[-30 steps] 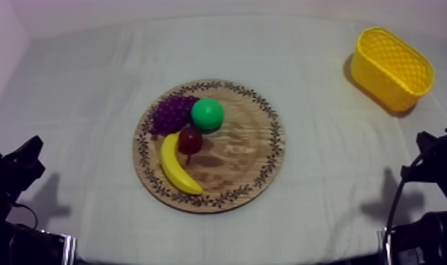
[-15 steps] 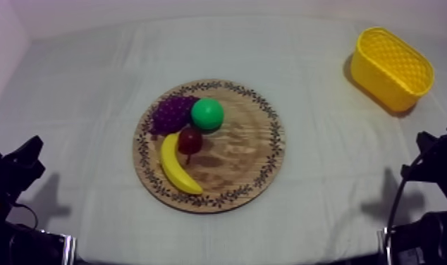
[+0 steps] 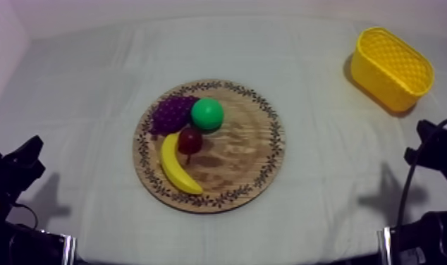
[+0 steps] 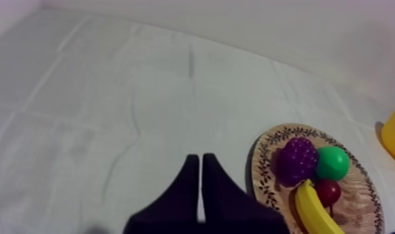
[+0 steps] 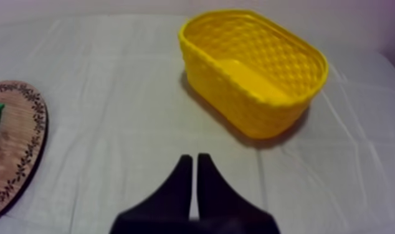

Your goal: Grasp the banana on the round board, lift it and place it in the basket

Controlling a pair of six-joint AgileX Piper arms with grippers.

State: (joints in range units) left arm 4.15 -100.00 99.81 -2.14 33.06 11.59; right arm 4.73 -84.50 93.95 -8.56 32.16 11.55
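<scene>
Tabletop (image 3: 78, 106): banana (image 3: 175, 168) on board (image 3: 247, 151), apart from left tool (image 4: 201, 160).

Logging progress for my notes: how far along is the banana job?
Nothing done yet: the banana lies on the board, apart from the basket. Nothing in hand: the left gripper and right gripper are shut on nothing, away from the board. Left: the whole pick, carry and drop.
</scene>
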